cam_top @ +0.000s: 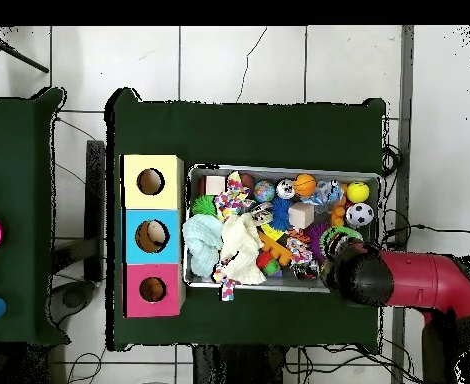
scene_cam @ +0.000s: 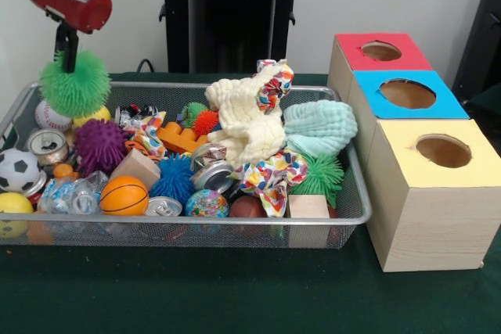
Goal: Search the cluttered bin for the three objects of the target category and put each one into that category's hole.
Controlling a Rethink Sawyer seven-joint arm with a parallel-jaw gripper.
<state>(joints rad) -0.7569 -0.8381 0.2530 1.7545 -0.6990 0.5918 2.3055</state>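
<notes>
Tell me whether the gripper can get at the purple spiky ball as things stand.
Probably not yet: the gripper is shut on the green spiky ball, hanging above the bin. The purple spiky ball lies uncovered on top.

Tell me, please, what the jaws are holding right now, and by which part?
The gripper holds the green spiky ball by its top, lifted above the bin.
</notes>
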